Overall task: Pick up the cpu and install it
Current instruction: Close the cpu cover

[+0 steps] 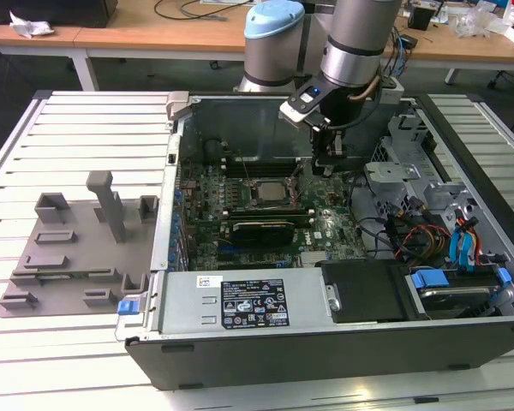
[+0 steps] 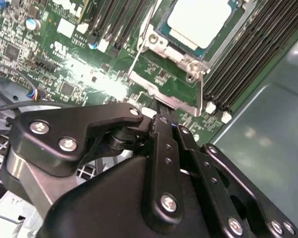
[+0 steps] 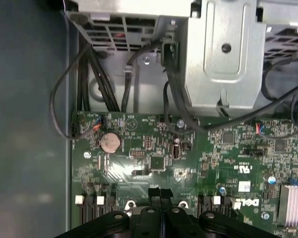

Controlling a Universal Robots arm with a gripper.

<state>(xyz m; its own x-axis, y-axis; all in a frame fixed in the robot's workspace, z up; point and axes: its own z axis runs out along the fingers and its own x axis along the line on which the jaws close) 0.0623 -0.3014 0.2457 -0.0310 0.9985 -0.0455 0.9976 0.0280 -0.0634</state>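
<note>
We saw the open computer case on the desk, motherboard bare. The end effector hung above the board, fingers together on nothing, while the cpu lay flat in its socket, close by toward the exterior view's left.

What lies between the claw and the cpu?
In the second wrist view, the socket's metal frame and green motherboard lie between claw and cpu.

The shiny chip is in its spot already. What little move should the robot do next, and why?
Probably move the gripper toward the exterior view's left, to push the open metal frame over the chip: the chip sits in its socket, and the gripper hangs shut beside it, close above the board.
</note>
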